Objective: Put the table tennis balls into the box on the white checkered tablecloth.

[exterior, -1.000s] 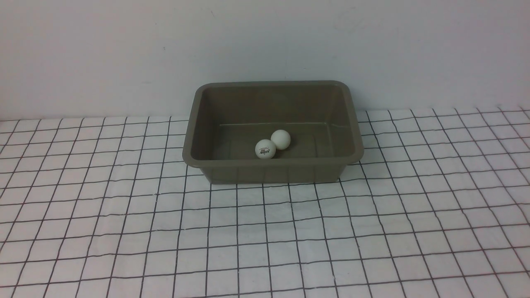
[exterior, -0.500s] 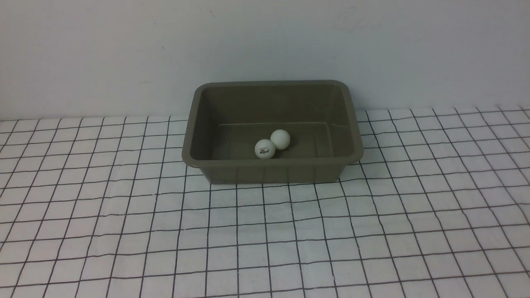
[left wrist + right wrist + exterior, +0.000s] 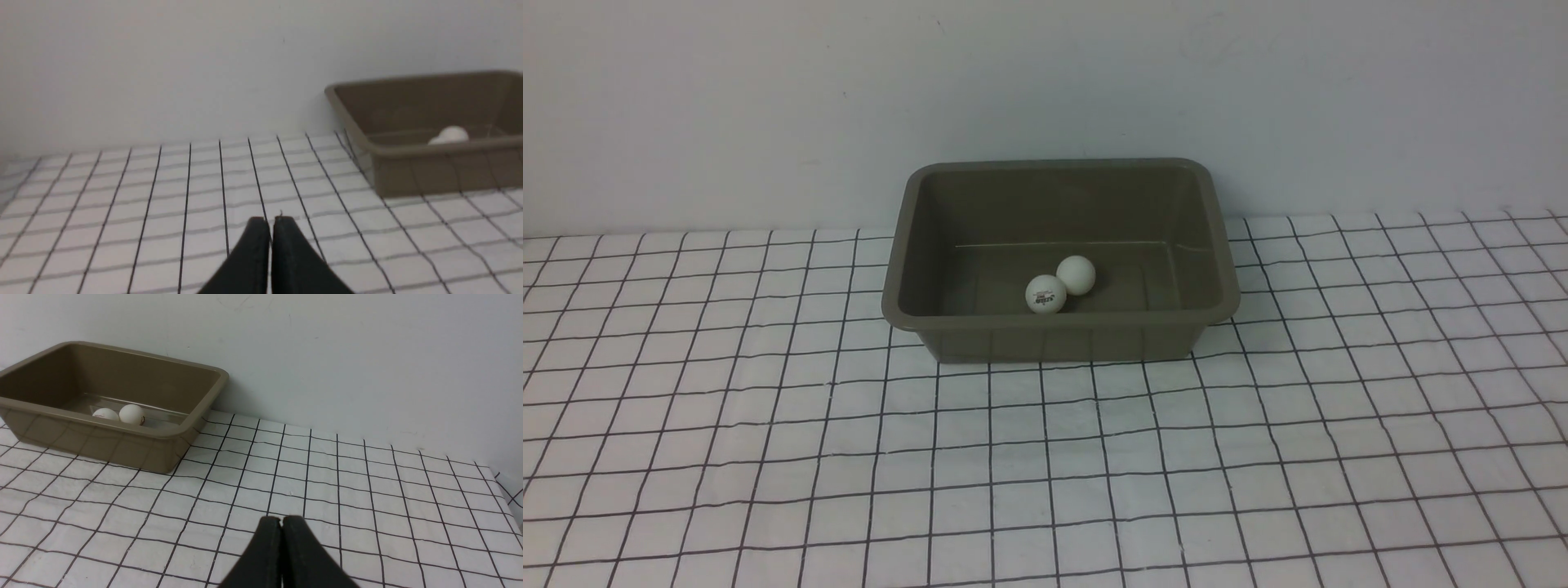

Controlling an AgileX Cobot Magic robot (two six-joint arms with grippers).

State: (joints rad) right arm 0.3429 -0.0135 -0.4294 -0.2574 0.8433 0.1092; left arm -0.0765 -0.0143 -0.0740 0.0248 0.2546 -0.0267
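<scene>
One white cloth with a thin black grid [image 3: 1045,474] carries the olive-green rectangular plastic tub [image 3: 1058,343], set by the wall. Away from the tub, the black left gripper [image 3: 269,222] and black right gripper [image 3: 281,520] are each pressed closed, holding nothing. Inside the tub, near its front wall, the small white printed ball [image 3: 1046,293] and the plain white ball [image 3: 1076,274] lie just beside each other.

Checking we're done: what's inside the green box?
The box holds a printed ball and a plain ball, side by side. Its front wall hides the floor strip right behind it.
</scene>
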